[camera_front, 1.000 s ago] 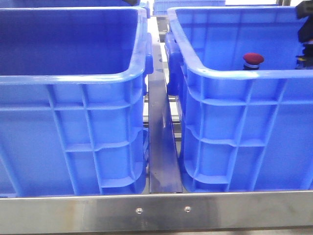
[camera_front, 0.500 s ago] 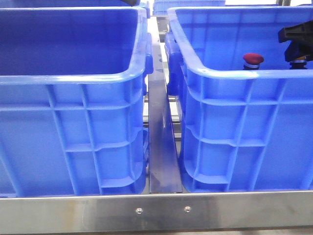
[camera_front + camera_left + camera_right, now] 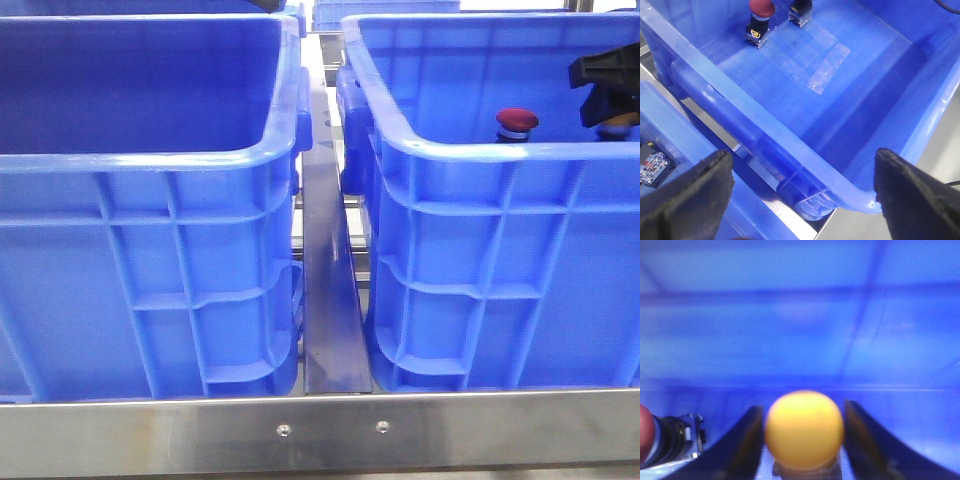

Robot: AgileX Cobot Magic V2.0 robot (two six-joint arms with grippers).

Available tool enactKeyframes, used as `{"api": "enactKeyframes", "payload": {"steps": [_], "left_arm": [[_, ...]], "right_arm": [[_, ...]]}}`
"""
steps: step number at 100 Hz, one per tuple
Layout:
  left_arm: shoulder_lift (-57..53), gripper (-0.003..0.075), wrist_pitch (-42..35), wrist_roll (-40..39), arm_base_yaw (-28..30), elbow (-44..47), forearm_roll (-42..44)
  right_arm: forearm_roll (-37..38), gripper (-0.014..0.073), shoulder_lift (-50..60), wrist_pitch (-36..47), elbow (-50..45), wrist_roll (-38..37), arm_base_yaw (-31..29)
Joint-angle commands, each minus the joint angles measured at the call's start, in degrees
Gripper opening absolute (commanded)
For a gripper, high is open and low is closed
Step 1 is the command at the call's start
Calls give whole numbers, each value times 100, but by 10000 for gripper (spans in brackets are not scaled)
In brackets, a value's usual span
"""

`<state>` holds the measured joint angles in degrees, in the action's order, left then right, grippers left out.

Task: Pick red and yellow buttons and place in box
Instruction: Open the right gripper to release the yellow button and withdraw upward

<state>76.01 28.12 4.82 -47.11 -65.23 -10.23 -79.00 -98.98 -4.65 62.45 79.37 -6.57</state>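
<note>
Right gripper (image 3: 611, 112), at the right edge of the front frame, inside the right-hand blue crate (image 3: 480, 150): stands closed on the yellow button. Flanks the yellow button (image 3: 805, 427) with one dark finger (image 3: 747, 440) on each side in the right wrist view; shows no strip of blue between cap and finger either way. Sits too blurred there to tell whether anything below the cap touches.

Left gripper (image 3: 802, 195): released, pads wide apart in the lower corners of the left wrist frame, nothing between them. Hangs above a rounded corner of a crate rim (image 3: 860, 192).

Red button (image 3: 517, 122): stands upright inside the right-hand crate, centre-right of the front frame, dark red dome just clearing the near rim, well left of the right gripper. Appears again at the top of the left wrist frame on the crate floor, just beside a second dark button body (image 3: 800, 12) whose cap runs out of frame. Peeks in at the lower left edge of the right wrist frame, silver collar showing, near the yellow button.

Left-hand blue crate (image 3: 150, 160): fills the left half of the front frame, no button visible inside. Stands apart from its twin, with a metal divider strip (image 3: 328, 260) between them and a steel rail (image 3: 330, 430) across the bottom.
</note>
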Motion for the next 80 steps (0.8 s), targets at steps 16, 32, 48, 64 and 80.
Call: {"api": "enactKeyframes", "payload": {"steps": [16,32,48,64,80], "left_arm": [[-158,545,-353,-5,-45,-174,-68],[-158,545,-353,-5,-45,-174,-68],[-158,545,-353,-5,-45,-174,-68],[-181,544,-326,-16,166,-174,-24],[-181,533,-106,-16,784,-174,-24]], "right_arm": [[-62,434,227,42,192,39,-52],[-62,434,251,70,192,39,-52],[-62,434,524,70,65,39,-52],[-62,434,1083,146,-308,39,-52],[-62,368,1730,50,-746,39,-52]]}}
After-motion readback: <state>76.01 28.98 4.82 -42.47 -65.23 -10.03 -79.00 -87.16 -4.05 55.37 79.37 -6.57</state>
